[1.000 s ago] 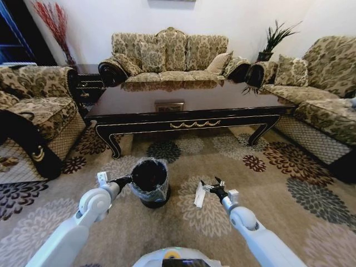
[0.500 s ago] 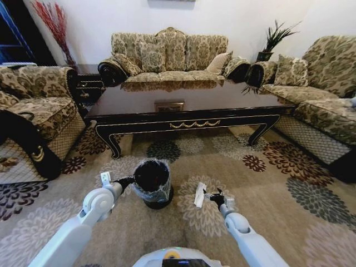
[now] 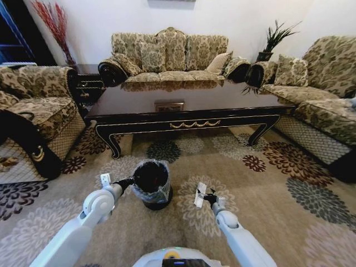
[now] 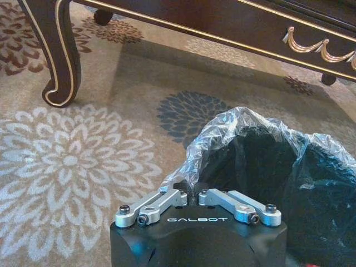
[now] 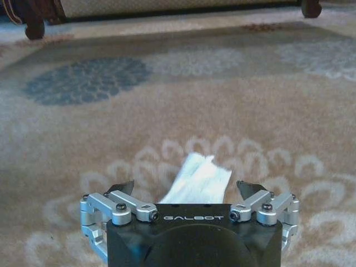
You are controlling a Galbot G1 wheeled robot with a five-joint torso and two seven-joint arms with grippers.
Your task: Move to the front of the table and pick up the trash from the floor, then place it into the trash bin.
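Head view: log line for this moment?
left claw shut on trash bin liner rim | right claw open, astride white wrapper, low over floor | table ahead

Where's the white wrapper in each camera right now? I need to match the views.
Head view: the white wrapper lies on the floor just ahead of the right gripper, right of the trash bin.
Left wrist view: not in it.
Right wrist view: wrapper between the open fingers.
Shared landmark: the pale carpet medallion beneath it.

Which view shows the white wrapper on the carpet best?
The right wrist view: the white wrapper lies close ahead between the open right tool fingers. The head view shows it small on a floral medallion, right of the trash bin.
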